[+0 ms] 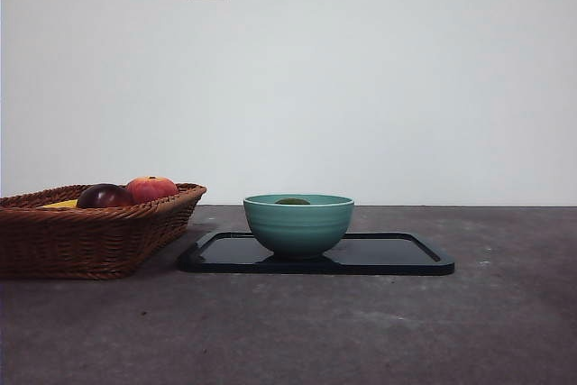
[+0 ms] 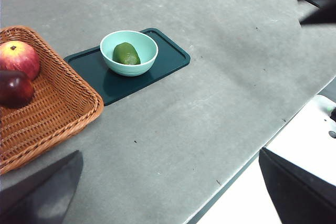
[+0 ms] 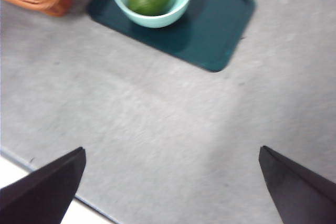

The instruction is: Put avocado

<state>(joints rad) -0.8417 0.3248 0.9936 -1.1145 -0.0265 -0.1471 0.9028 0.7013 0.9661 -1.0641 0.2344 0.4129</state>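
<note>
Grey worktop (image 2: 220, 103), white wall behind. Avocado (image 2: 126, 53) lies in teal bowl (image 2: 129, 52) on dark tray (image 2: 173, 56), long axis slanted toward wicker basket (image 2: 58, 108). Both jaws spread wide, empty, well apart from bowl; right arm clearly nearer.

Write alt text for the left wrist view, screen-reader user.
A green avocado lies inside a teal bowl on a dark tray on a grey table. Beside the tray, a wicker basket holds a red-orange peach and a dark maroon fruit. The left gripper hangs open and empty above the table's near edge.
</note>
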